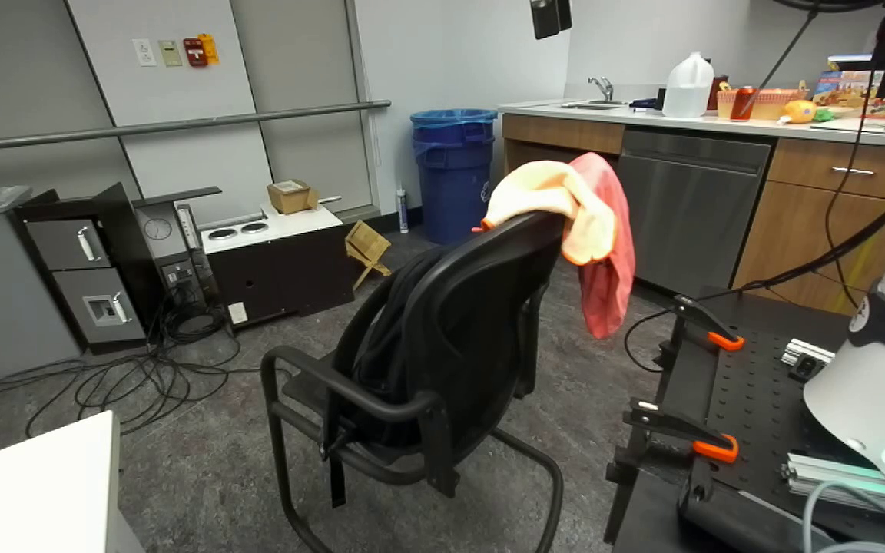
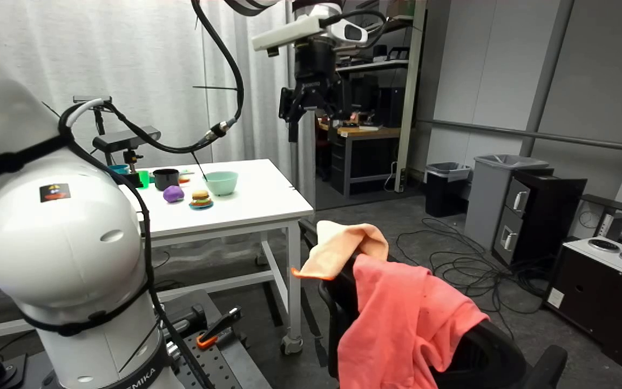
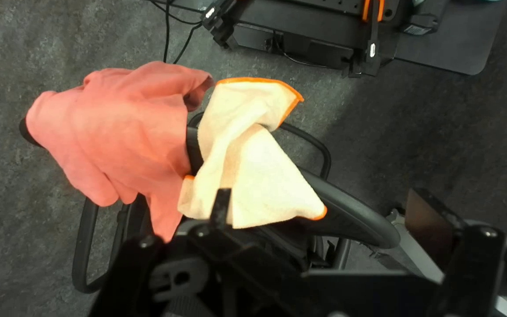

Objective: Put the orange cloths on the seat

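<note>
The pale yellow-orange cloth (image 1: 538, 188) lies draped over the top of the black chair's backrest (image 1: 473, 330); it also shows in an exterior view (image 2: 338, 246) and the wrist view (image 3: 271, 180). The salmon pink-orange cloth (image 1: 610, 253) hangs over the backrest beside it, and shows in the wrist view (image 3: 117, 132) and an exterior view (image 2: 397, 319). The seat (image 1: 306, 390) shows only in part, behind the armrest and a black bag. My gripper (image 2: 317, 124) is open and empty above the chair. In the wrist view its fingers (image 3: 324, 211) are wide apart, with the yellow cloth below.
A black bag (image 1: 385, 346) rests against the backrest's front. The chair's armrest (image 1: 350, 384) borders the seat. A white table (image 2: 257, 200) with toy food and bowls stands near the chair. The robot's black bench (image 1: 757, 384) has orange-tipped clamps at its edge.
</note>
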You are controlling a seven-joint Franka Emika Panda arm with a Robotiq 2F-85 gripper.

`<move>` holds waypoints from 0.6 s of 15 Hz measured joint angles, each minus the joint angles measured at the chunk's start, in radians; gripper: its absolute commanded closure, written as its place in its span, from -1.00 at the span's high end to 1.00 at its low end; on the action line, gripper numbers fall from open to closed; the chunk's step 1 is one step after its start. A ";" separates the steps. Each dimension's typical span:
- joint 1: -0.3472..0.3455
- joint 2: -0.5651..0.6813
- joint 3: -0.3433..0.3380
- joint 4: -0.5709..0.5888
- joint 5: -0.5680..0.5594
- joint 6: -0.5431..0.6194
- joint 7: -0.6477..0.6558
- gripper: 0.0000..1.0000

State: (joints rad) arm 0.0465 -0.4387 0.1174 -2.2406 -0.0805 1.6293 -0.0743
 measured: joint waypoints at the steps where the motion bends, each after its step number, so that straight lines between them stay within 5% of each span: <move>1: 0.000 0.000 0.000 -0.003 0.000 0.011 0.000 1.00; 9: 0.000 0.000 -0.001 -0.009 0.000 0.037 0.002 1.00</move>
State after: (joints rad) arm 0.0465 -0.4387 0.1166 -2.2501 -0.0804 1.6667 -0.0722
